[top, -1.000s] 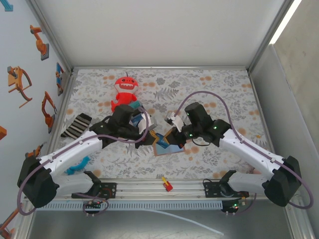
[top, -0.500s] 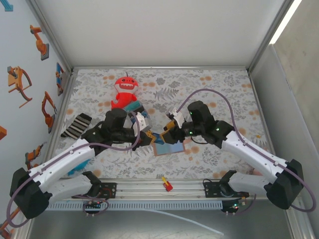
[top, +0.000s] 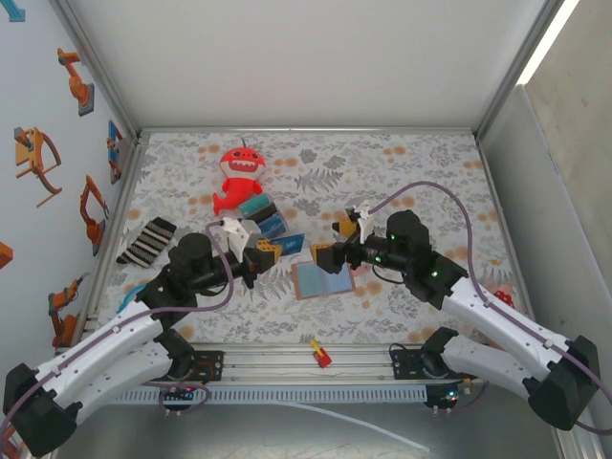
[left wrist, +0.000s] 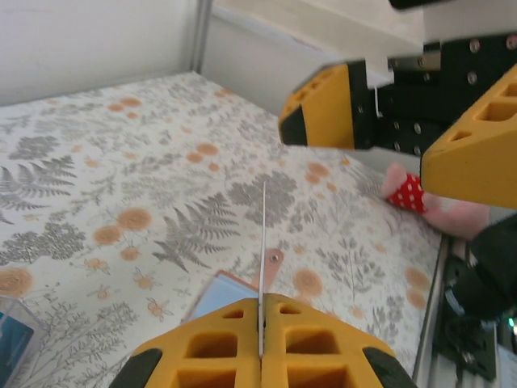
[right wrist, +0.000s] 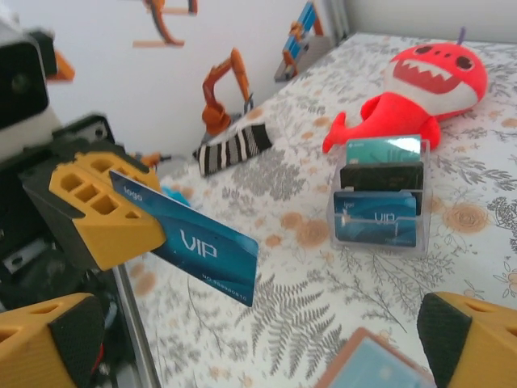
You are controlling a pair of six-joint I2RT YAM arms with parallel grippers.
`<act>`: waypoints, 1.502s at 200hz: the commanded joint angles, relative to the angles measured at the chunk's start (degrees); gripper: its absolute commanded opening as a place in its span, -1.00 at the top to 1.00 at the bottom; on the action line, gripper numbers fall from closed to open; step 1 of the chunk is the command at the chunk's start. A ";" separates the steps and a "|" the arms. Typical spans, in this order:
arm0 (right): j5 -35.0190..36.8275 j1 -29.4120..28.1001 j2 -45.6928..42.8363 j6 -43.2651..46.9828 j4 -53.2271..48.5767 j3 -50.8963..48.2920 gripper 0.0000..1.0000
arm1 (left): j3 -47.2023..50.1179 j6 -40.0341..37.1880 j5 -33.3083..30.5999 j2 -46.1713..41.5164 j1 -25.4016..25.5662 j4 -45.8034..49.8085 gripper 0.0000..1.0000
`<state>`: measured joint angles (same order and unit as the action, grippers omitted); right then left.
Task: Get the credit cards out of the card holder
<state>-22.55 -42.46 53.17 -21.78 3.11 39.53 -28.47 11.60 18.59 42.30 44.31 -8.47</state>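
Top external view: the small, flat, tan-brown leather-like card holder (top: 322,280) lies opened on the flower-printed table (top: 411,172), its pale blue-grey inside facing up, between the two arms. The left gripper (top: 271,249) is pressed together on a glossy blue plastic card (top: 290,243), which it holds clear of the holder. The right gripper (top: 333,241) hovers by the holder's far edge, jaws spread and empty. Beyond the left gripper stands a clear plastic card stand (top: 263,215) with several cards in it, just in front of a red plush shark (top: 239,172).

Left wrist view: the card shows edge-on — a thin line nipped between the yellow fingers — with a corner of the holder on the table beneath.

Right wrist view: the card reads "VIP" and sticks out of the left gripper. The right gripper's own fingers stand wide apart at the bottom corners, and the holder peeks in at the lower edge.

By my reading, at least one card is out. Whether any remain in the holder's pockets is unclear — the inside looks flat, perhaps empty.
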 commanded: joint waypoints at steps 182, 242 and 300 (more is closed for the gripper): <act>-14.38 0.53 17.88 -22.82 43.67 -0.09 0.20 | 5.80 23.29 -5.19 3.77 0.38 -30.57 1.00; -18.12 0.53 19.67 -24.27 46.12 1.25 0.81 | 5.71 24.14 -5.07 4.39 0.35 -30.25 0.84; -18.05 0.54 18.97 -23.74 45.58 0.30 1.00 | 2.30 19.84 -6.49 0.52 -0.22 -18.00 -0.03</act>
<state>-39.64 -41.82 72.95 -46.06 46.50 38.81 -23.05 34.63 12.53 45.52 44.42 -33.43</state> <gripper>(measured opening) 0.038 0.485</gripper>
